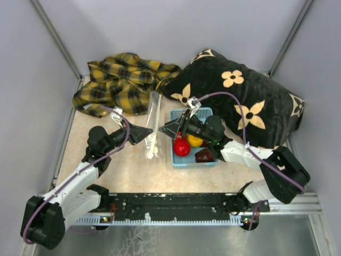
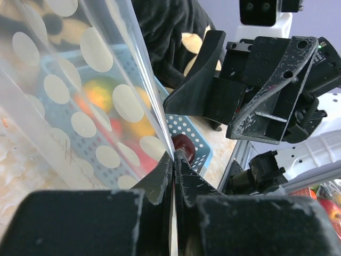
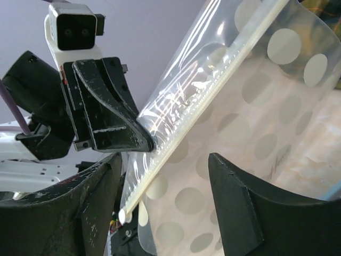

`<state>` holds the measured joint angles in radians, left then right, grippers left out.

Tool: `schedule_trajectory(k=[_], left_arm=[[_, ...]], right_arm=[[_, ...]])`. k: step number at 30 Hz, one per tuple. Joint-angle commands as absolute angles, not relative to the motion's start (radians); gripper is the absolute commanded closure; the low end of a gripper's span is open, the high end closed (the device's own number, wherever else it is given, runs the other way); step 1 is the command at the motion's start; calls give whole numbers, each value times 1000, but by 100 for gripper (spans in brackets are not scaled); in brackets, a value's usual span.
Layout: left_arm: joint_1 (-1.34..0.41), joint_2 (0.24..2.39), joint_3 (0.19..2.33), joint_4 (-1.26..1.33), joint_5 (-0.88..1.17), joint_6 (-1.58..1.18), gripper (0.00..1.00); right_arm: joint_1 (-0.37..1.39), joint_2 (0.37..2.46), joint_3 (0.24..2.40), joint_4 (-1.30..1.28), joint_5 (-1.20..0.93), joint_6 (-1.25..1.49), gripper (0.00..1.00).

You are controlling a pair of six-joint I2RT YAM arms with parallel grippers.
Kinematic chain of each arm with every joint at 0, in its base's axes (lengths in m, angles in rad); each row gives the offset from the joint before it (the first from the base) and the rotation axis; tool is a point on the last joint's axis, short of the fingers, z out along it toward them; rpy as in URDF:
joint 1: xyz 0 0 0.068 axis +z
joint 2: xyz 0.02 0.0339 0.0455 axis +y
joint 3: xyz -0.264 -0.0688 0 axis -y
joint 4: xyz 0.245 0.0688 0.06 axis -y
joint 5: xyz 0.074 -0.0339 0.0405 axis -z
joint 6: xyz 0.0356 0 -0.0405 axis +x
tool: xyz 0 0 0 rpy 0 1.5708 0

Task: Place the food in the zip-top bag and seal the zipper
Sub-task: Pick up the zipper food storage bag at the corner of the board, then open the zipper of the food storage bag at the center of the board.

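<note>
A robotics lab booth: plain grey walls (image 1: 160, 26), metal frame posts (image 1: 53, 37), robot arms (image 1: 80, 181) bolted to a rail (image 1: 176, 201).

The zip-top bag (image 1: 153, 114) is held up just left of the basket (image 1: 187, 162), which seemingly holds the food (image 1: 181, 146).

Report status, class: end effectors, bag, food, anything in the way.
Left end effector shut on zip-top bag. Right end effector open, straddling zipper. Food in basket, unbagged. Right arm over basket.

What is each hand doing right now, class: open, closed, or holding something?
Left hand: closed on the zip-top bag.
Right hand: open around the bag's edge.
</note>
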<state>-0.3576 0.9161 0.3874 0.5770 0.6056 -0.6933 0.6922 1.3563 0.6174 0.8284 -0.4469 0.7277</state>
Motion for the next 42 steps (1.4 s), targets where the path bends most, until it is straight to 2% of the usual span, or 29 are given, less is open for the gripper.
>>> schedule_trajectory(k=[1, 9, 20, 33, 42], left_arm=[[-359, 915, 374, 661, 649, -723, 95], [-359, 927, 367, 686, 664, -733, 95], [-359, 930, 359, 692, 664, -732, 95], [-359, 949, 359, 646, 625, -722, 97], [-362, 936, 360, 676, 654, -710, 97]], right_arm=[[717, 1394, 688, 981, -470, 789, 35], [724, 1436, 710, 1002, -477, 807, 41], [734, 1460, 719, 1044, -499, 848, 43], [733, 1444, 698, 1099, -531, 881, 56], [734, 1460, 709, 1058, -517, 873, 57]])
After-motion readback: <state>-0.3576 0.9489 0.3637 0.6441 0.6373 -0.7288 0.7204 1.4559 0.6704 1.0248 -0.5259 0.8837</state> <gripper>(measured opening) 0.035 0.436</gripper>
